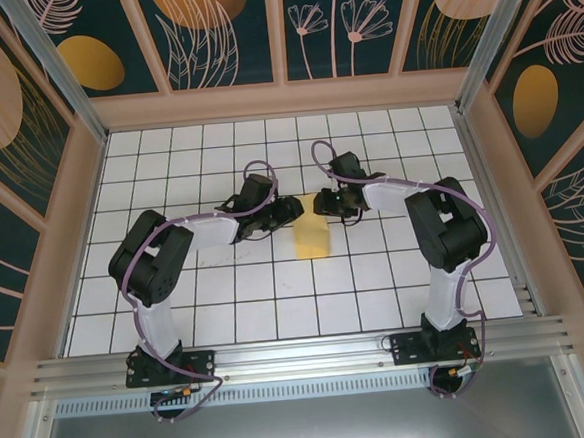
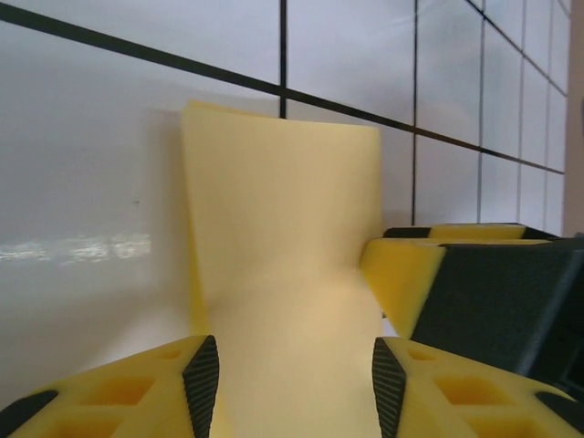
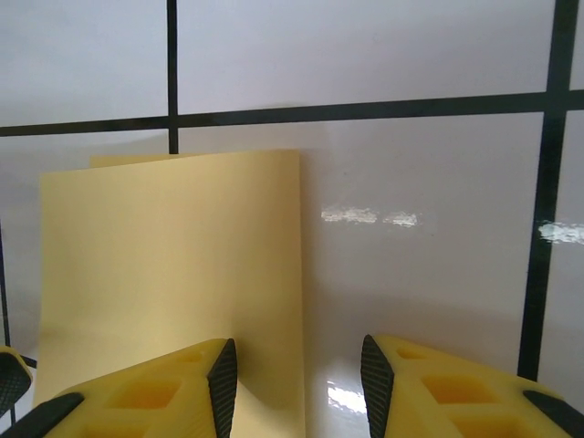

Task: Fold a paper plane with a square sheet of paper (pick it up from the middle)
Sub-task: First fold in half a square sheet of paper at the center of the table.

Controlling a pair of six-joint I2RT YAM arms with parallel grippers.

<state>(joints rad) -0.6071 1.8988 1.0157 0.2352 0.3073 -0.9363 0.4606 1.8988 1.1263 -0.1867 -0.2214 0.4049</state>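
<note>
While both sets of fingers stood apart around it, the square sheet of paper [image 1: 312,240], already folded to a narrow yellow strip, lay on the gridded table [image 1: 228,304], mid-field between the two arms.

Risks, as judged:
- Upper layer had sprung up and curled, its far edge lifted off the tiles in the left wrist view. Crease looked soft, probably not fully set.
- If the left gripper [image 2: 287,379] backed away now, the flap could open further and the fold be lost.
- If either gripper closed on one layer alone, the strip could drag or skew across the slick tiles and throw later creases off the centre line.
- Grippers stood close together. A right fingertip [image 2: 401,274] sat just beside the paper's edge, so a knock between them seemed possible.

Left fingers: about half open, paper running between the pads, not pinched.

Right gripper [image 3: 294,383]: likewise part open, straddling one long edge of the strip, one pad over paper, the other over bare tile. It gripped nothing.
</note>
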